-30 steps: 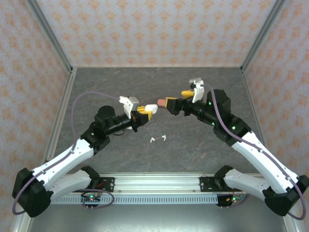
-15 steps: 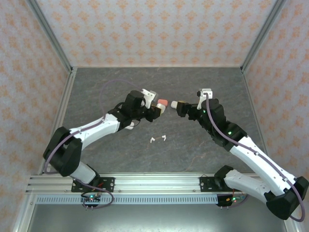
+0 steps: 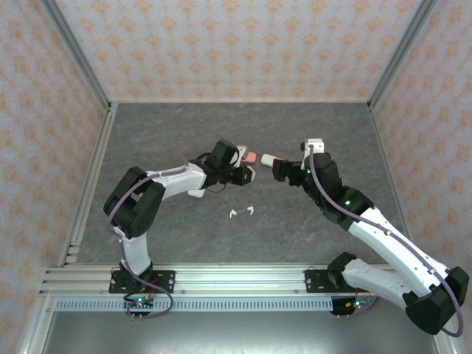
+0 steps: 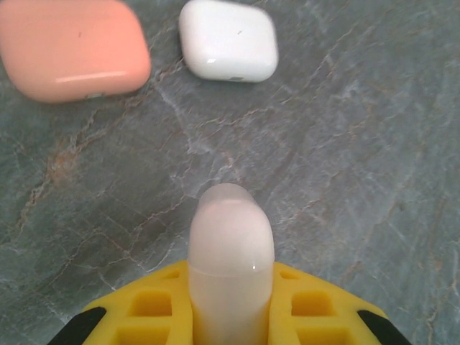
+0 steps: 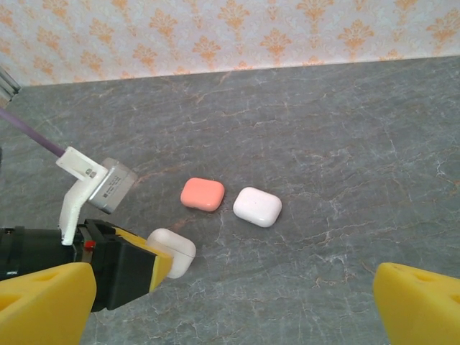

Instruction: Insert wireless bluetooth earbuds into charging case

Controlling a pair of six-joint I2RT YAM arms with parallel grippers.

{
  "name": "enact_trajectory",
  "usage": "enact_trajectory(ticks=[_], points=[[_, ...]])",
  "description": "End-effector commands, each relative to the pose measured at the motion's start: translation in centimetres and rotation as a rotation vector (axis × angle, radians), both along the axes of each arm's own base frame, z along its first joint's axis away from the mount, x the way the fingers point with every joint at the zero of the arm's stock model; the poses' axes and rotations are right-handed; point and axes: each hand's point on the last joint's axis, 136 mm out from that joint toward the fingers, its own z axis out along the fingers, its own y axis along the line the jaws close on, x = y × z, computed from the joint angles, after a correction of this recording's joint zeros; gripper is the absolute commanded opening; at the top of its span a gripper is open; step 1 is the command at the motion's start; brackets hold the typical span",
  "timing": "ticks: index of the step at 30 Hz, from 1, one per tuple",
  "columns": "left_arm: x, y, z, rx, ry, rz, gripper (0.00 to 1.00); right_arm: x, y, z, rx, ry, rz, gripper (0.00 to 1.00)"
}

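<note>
Left hand, pinched on a white case, hangs beside the coral case; opposite, I hold the right hand spread to grasp.

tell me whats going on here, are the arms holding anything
A white case is held at this moment. The left end effector is shut on it, its tip just short of a coral case and another white case, which lie closed, side by side, on the grey table. The right end effector stands wide open over the same two cases. Two white earbuds lie loose on the table, nearer the arm bases and not yet in either case.
</note>
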Motion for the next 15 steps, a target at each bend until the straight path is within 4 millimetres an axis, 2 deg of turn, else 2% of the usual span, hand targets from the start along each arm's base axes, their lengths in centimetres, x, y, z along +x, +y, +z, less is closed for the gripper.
enact_trajectory(ticks=[1, 3, 7, 8, 11, 15], points=[[0.7, 0.0, 0.0, 0.008, 0.019, 0.052, 0.11, 0.2, -0.6, -0.6, -0.043, -0.001, -0.017, 0.99], [0.6, 0.1, -0.8, 0.02, 0.038, 0.058, 0.13, 0.4, -0.4, -0.7, -0.045, 0.003, -0.013, 0.99], [0.7, 0.4, -1.0, 0.031, 0.038, 0.068, 0.2, 0.5, 0.1, -0.8, -0.043, 0.014, 0.005, 0.99], [0.6, 0.6, -2.2, 0.049, 0.057, 0.073, 0.22, 0.5, 0.1, -0.8, -0.043, 0.016, 0.008, 0.99], [0.6, 1.0, -2.9, 0.073, 0.067, 0.083, 0.32, 0.6, 0.2, -0.8, -0.044, 0.02, 0.011, 0.99], [0.5, 2.4, -3.8, 0.156, 0.055, 0.097, 0.38, 0.5, 0.3, -0.6, -0.038, 0.025, 0.014, 0.99]])
